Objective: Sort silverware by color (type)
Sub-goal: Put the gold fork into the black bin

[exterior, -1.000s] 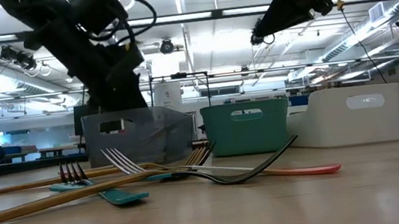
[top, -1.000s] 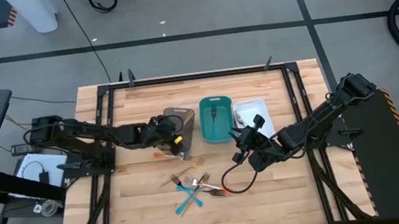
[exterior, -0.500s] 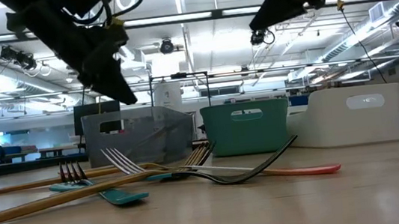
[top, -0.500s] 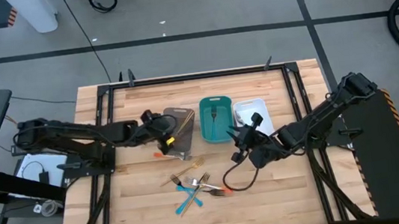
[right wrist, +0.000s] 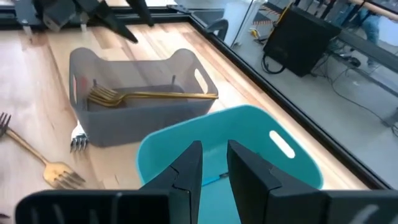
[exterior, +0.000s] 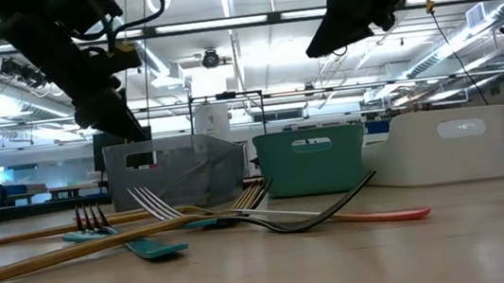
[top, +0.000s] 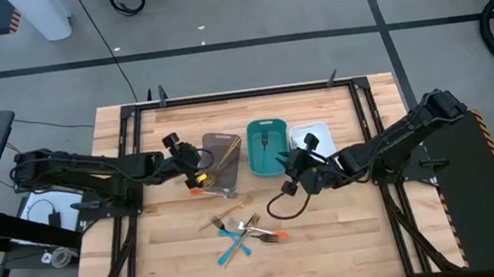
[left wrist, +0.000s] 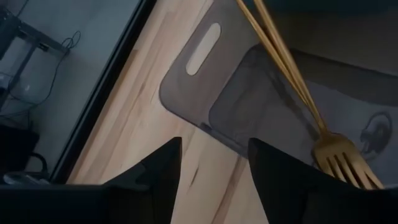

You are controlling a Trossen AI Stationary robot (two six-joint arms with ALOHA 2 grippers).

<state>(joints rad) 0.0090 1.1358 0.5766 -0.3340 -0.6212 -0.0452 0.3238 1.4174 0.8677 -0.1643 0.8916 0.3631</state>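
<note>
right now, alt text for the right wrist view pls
A grey tray on a wooden table holds gold forks, and a teal tray sits nearer, just past the right hand, whose dark fingers stand slightly apart and hold nothing. More gold cutlery lies on the table beside the grey tray.

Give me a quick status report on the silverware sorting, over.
Left gripper open, empty, beside grey-brown plastic tray holding gold forks. Right gripper empty, near teal plastic tray. Mixed silverware pile unsorted. Nothing blocking.
</note>
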